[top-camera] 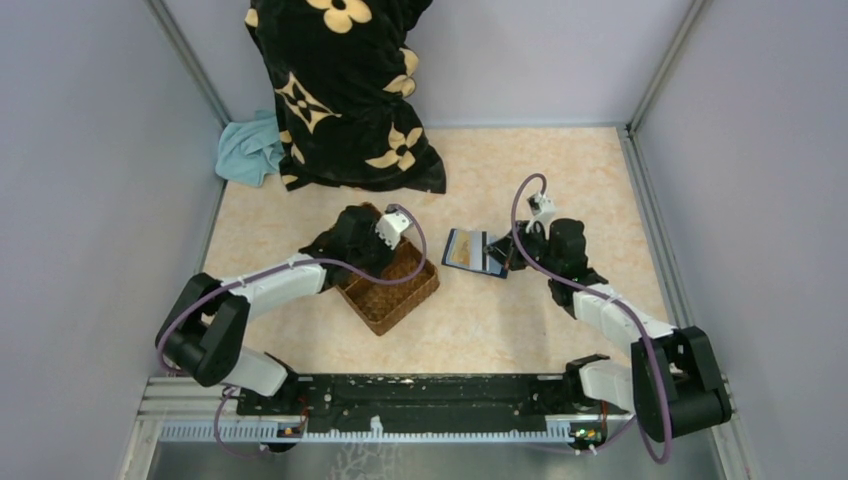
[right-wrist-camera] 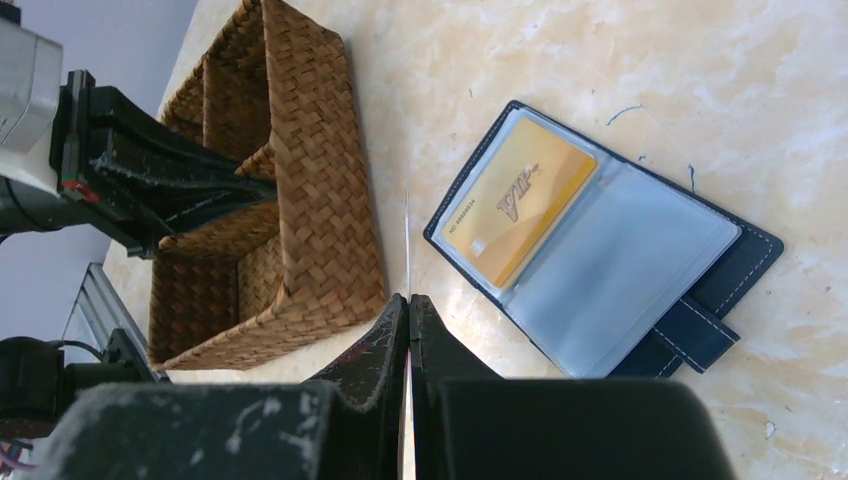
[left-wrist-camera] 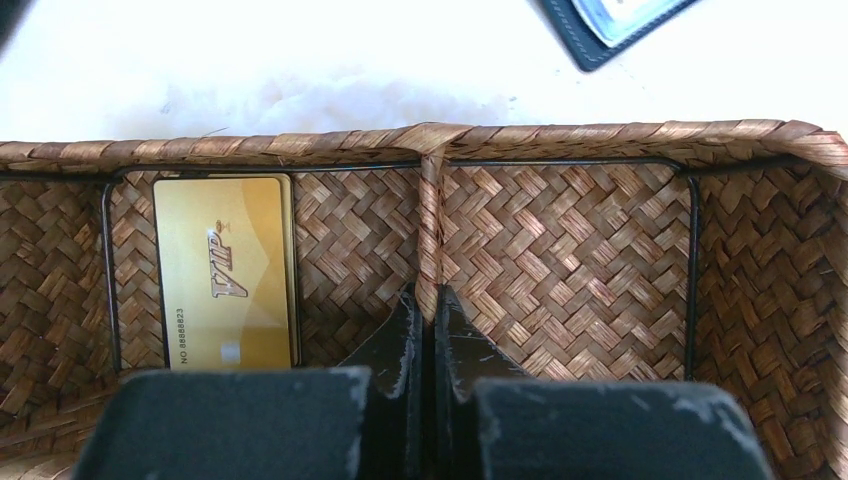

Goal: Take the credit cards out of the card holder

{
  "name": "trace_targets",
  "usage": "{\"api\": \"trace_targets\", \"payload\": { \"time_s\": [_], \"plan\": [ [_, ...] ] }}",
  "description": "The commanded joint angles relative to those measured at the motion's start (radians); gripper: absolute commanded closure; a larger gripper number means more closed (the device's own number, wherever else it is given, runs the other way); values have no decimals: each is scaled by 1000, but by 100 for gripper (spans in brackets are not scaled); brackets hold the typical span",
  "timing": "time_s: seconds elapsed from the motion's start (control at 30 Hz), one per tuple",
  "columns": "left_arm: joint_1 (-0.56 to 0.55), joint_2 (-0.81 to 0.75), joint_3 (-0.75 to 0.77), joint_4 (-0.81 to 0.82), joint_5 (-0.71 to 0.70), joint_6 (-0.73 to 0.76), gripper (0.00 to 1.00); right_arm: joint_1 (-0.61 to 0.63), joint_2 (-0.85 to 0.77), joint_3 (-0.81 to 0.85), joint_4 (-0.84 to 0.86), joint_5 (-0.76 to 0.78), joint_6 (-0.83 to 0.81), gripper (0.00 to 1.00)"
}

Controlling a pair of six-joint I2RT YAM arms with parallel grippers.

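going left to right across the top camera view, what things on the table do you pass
teal cloth → wicker basket → open card holder → right gripper. The floral fabric and the left gripper overlap the others, so they are left out.

We are seeing the navy card holder lying open and flat on the counter, its pale clear sleeves facing up and its clasp tab sticking out at one edge. One gold VIP card is sitting in a sleeve, while another gold card is lying flat inside a wicker basket compartment.
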Motion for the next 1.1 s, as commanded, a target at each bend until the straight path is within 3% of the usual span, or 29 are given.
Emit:
{"api": "trace_targets", "payload": {
  "time_s": [0.0, 0.13, 0.3, 0.37, 0.47, 0.6, 0.7, 0.8, 0.9, 0.93, 1.0, 1.07],
  "plan": [
    [-27, 15, 15, 21, 73, 114, 100, -4, 23, 51, 39, -5, -12, 100],
    [-27, -5, -5, 85, 64, 67, 96, -5, 48, 57, 57, -14, -5, 100],
    [-26, -50, -11, 156, 10, -9, 75, -5, 72, 58, 89, -29, 13, 100],
    [-26, -70, -16, 190, -41, -59, 54, -4, 79, 64, 90, -30, 15, 100],
    [-26, -80, 0, 193, -91, -83, 36, -5, 84, 80, 83, -26, 13, 100],
    [-26, -107, 3, 254, -202, -167, 36, -5, 100, 110, 79, -29, 12, 100],
    [-25, -123, 14, 284, -423, -288, 40, -4, 134, 148, 100, -47, 24, 100],
    [-25, -97, 89, 147, -656, -440, 50, -2, 175, 185, 144, -77, 50, 100],
    [-15, -54, 154, -19, -783, -603, 40, 29, 208, 236, 157, -62, 37, 100],
    [-6, -50, 153, -28, -754, -613, 36, 49, 215, 261, 142, -45, 19, 100],
    [13, -50, 142, -24, -676, -649, 13, 98, 226, 312, 103, -6, -32, 100],
    [27, -72, 116, 5, -598, -686, 2, 143, 236, 355, 77, 12, -65, 100]
  ]
}}
